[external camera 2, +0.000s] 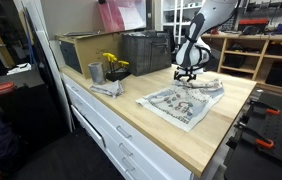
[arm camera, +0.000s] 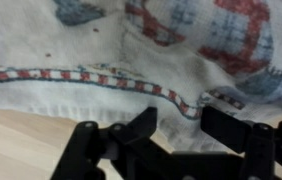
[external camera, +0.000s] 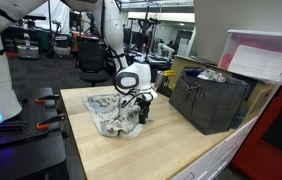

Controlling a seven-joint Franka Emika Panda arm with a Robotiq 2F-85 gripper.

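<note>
The pincer (external camera: 141, 113) hangs low over the wooden tabletop (external camera: 171, 145), at the edge of a pale cloth (external camera: 109, 115) printed with red and blue checks. In the wrist view its two dark fingers (arm camera: 141, 124) stand apart at a middling width with nothing clamped between them. The cloth (arm camera: 151, 50) fills the space just ahead of the fingertips, and its red-dotted hem runs across right in front of the gap. Bare tabletop (arm camera: 21, 145) shows off to one side of the pincer (arm camera: 184, 126). Whether the fingertips actually touch the fabric cannot be told. In both exterior views the cloth lies spread flat and rumpled, mostly under and to one side of the pincer (external camera 2: 187, 78), reaching toward the front edge of the tabletop (external camera 2: 171, 135).

Near the pincer, a little beyond the cloth (external camera 2: 181, 100), a dark fabric bag (external camera: 211, 102) stands on the tabletop. In an exterior view a pale crumpled thing (external camera: 210, 75) rises above its rim; what else it holds is hidden. A pale box (external camera: 266, 55) with a pinkish edge sits above and behind the bag, its contents out of sight.

Well apart from the pincer, past the bag (external camera 2: 146, 50), a small metal cup (external camera 2: 95, 72) stands upright. A yellow thing (external camera 2: 112, 62) shows just beside it; it does not sit in the cup.
</note>
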